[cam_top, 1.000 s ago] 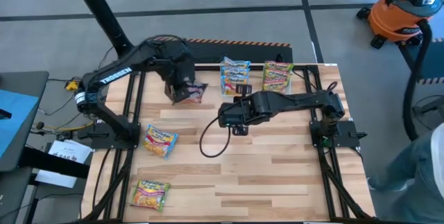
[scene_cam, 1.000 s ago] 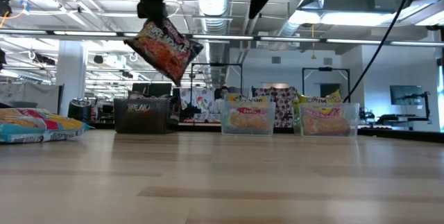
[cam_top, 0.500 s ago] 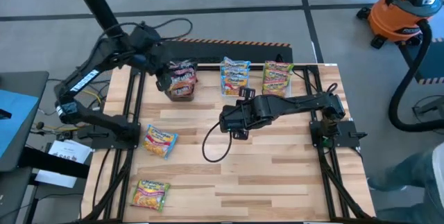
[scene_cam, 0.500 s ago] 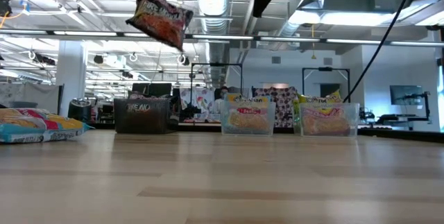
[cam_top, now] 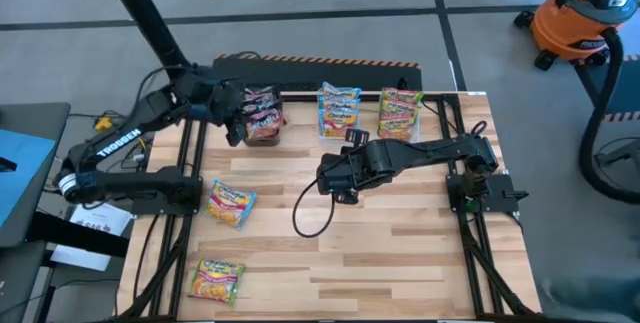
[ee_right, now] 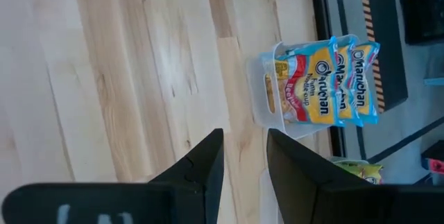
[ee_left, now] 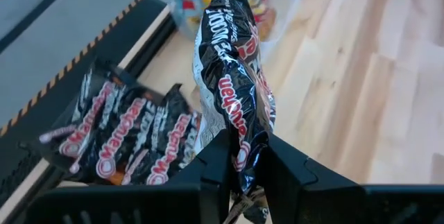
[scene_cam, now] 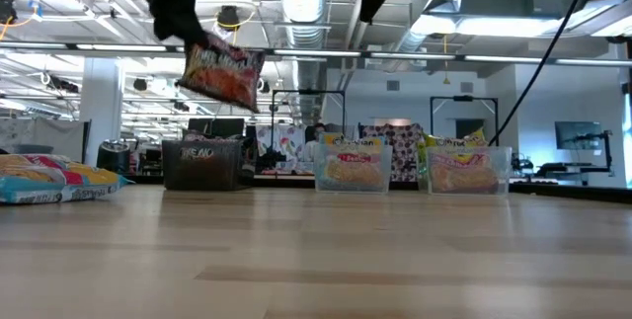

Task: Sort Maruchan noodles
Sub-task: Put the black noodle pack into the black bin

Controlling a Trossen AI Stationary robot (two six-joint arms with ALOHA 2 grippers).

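Observation:
My left gripper is shut on a dark maroon Maruchan packet, held in the air over the black box at the table's far left. In the low view the packet hangs tilted above the box. More dark packets lie in the box. My right gripper hovers open and empty over the table's middle. Two loose packets lie flat near the left edge: a blue-edged one and a green-edged one. My left gripper pinches the dark packet between its two fingers at one end seam. The packet is lifted clear and stretches away from the fingers, crumpled, its free end farthest from them. In the low view it hangs tilted below the gripper.
Two clear tubs stand along the far edge: one with blue-edged packets, one with green-edged packets. A black cable loops below my right arm. The near and right parts of the wooden table are bare.
My left arm has drawn back toward the table's far left corner, carrying the dark packet from in front of the black box to a spot over it. The packet first rose, then came down a little and turned. My right gripper has barely moved.

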